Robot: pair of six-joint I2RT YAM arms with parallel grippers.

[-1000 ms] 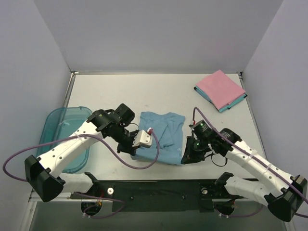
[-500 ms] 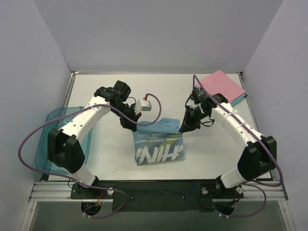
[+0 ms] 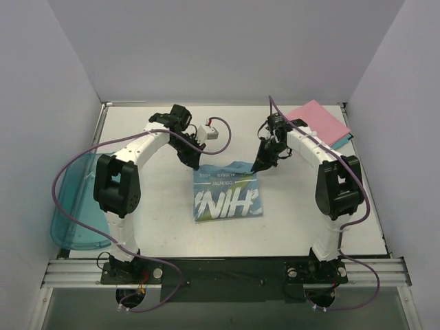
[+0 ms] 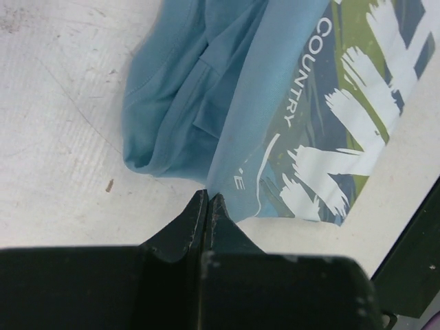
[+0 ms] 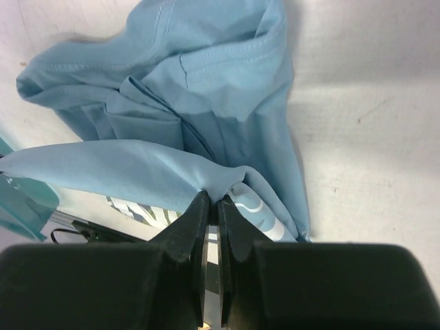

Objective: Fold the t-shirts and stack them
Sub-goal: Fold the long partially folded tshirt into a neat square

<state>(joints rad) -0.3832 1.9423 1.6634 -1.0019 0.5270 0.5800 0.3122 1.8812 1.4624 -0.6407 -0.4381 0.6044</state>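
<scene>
The light blue t-shirt [image 3: 228,196] lies mid-table with its white and yellow-green lettering facing up. Its far edge is raised between my two grippers. My left gripper [image 3: 194,165] is shut on the far left corner; in the left wrist view its closed tips [image 4: 208,196] pinch the cloth edge [image 4: 206,89] beside the print [image 4: 357,89]. My right gripper [image 3: 257,167] is shut on the far right corner, its jaws [image 5: 212,201] clamping a fold of blue cloth [image 5: 206,82]. A folded pink t-shirt [image 3: 317,122] rests on a folded teal one [image 3: 342,142] at the back right.
A translucent teal bin [image 3: 75,199] sits at the table's left edge. Grey walls close in the back and both sides. The black base rail [image 3: 227,275] runs along the near edge. The white table [image 3: 158,227] shows around the shirt.
Both grippers have carried the shirt's edge from the near side up and away to the far side, turning the printed face upward. Both arms now stretch farther back.
</scene>
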